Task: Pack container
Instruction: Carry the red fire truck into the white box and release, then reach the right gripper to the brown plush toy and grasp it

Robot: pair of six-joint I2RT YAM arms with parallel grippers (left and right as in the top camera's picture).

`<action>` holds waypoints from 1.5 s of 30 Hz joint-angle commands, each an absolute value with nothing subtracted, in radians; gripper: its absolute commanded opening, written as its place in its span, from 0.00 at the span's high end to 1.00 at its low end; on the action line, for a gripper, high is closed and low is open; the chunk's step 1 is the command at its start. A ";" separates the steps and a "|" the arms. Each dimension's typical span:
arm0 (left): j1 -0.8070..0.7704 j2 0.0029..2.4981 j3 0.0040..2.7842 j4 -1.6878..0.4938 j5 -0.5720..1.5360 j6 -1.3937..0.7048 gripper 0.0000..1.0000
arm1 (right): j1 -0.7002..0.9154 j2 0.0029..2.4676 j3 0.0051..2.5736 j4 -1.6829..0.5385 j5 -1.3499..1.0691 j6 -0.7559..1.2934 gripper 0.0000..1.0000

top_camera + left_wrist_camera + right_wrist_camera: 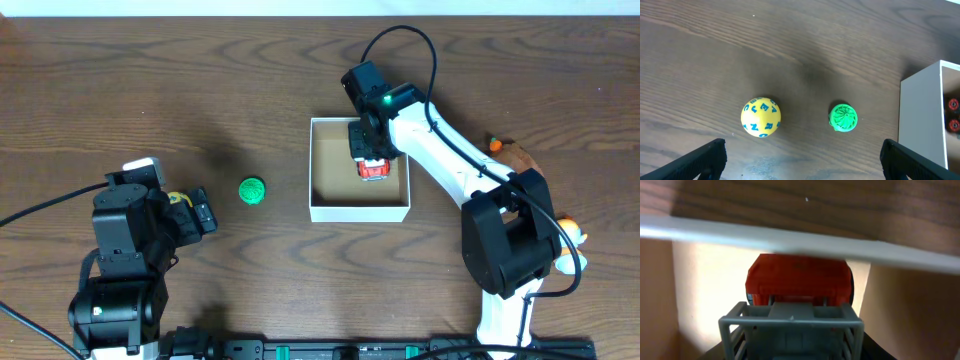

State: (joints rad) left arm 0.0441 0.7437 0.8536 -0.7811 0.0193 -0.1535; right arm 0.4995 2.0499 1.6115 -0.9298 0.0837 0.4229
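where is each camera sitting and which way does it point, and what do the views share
Overhead: fixed above the table, looking straight down; shows the left hand and the right hand over the container.
Left wrist: rides the left wrist, facing down at a yellow ball and a green ball; its open fingers show at the bottom corners.
Right wrist: low inside the container, facing a red toy; own fingers unclear.
Shared: overhead and left wrist both show the green ball and container.
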 commanded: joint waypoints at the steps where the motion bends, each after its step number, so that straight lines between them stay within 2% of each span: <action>1: 0.047 0.744 0.875 -0.781 0.014 -0.155 0.02 | 0.495 2.049 1.621 -0.949 0.102 0.400 0.98; 11: 0.047 0.744 0.875 -0.781 0.014 -0.155 0.02 | 0.496 2.049 1.621 -1.005 0.109 0.469 0.98; 14: 0.047 0.744 0.875 -0.781 0.014 -0.155 0.02 | 0.496 2.049 1.621 -1.006 0.109 0.494 0.90; 16: 0.047 0.744 0.875 -0.781 0.014 -0.155 0.02 | 0.496 2.049 1.621 -1.005 0.109 0.493 0.78; 17: 0.047 0.744 0.875 -0.781 0.014 -0.155 0.02 | 0.497 2.049 1.621 -1.005 0.109 0.493 0.62; 18: 0.047 0.744 0.875 -0.781 0.014 -0.155 0.02 | 0.497 2.049 1.621 -1.006 0.108 0.493 0.52; 20: 0.047 0.744 0.875 -0.781 0.014 -0.155 0.02 | 0.497 2.049 1.621 -1.006 0.109 0.493 0.24; 23: 0.047 0.744 0.875 -0.781 0.014 -0.155 0.02 | 0.497 2.049 1.621 -1.004 0.109 0.493 0.01; 38: 0.047 0.744 0.875 -0.781 0.014 -0.155 0.02 | 0.499 2.040 1.628 -1.003 0.096 0.461 0.01; 45: 0.047 0.744 0.875 -0.781 0.014 -0.155 0.02 | 0.483 1.934 1.808 -1.102 0.105 0.342 0.01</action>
